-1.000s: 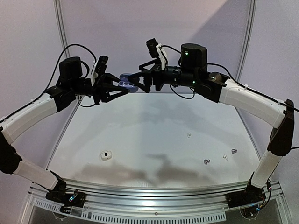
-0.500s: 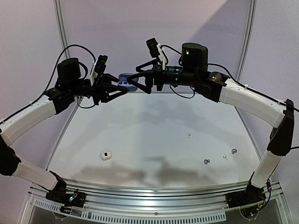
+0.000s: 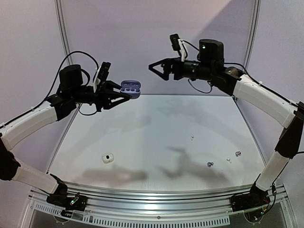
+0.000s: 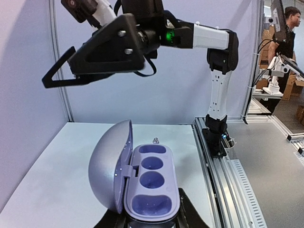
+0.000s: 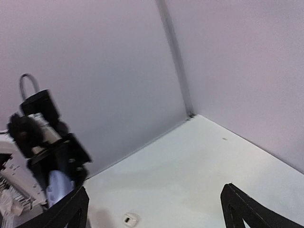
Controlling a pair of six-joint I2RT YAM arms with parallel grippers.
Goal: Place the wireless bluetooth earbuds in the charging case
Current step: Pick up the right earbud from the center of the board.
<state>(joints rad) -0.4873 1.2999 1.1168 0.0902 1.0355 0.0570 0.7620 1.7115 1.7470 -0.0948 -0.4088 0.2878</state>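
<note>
Jaws of the left gripper (image 3: 124, 92) are clamping the purple charging case (image 3: 130, 88) aloft, lid open, as if presenting empty wells for loading, while the right gripper (image 3: 159, 71) is hovering apart, jaws spread and empty, earbuds (image 3: 209, 165) lying on the desk (image 3: 142, 133) below.

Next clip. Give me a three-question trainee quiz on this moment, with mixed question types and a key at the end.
1. True or false: the right pincer grips the purple case.
2. Multiple choice: the lid of that case is A) shut, B) open, C) missing.
3. Short answer: which pincer holds the case?
Key: 1 false, it is open and well apart from the case. 2 B. 3 the left pincer.
</note>
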